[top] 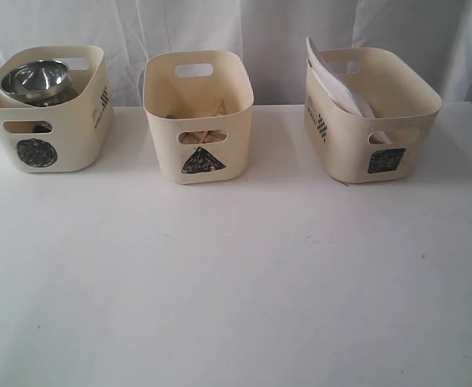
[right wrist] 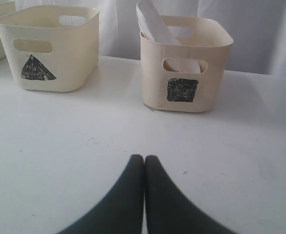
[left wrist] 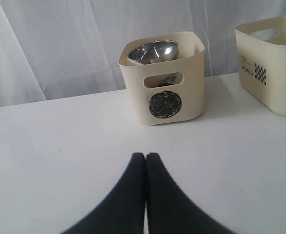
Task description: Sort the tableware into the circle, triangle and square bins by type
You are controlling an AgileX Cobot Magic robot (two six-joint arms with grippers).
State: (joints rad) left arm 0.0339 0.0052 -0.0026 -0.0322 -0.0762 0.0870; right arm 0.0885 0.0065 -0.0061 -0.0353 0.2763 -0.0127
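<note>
Three cream bins stand in a row at the back of the white table. The circle bin [top: 47, 113] on the left holds a steel bowl [top: 35, 78] on top of other steel ware; the same bowl [left wrist: 153, 51] shows in the left wrist view. In the triangle bin [top: 200, 121] in the middle, wooden sticks [top: 200, 135] show through the handle slot. A large white plate [top: 333, 76] leans inside the square bin [top: 369, 113] on the right. My left gripper [left wrist: 146, 155] is shut and empty above bare table, as is my right gripper [right wrist: 144, 157]. Neither arm appears in the exterior view.
A white cloth backdrop [top: 244, 32] hangs behind the bins. The white table [top: 236, 282] runs from the bins to the front edge.
</note>
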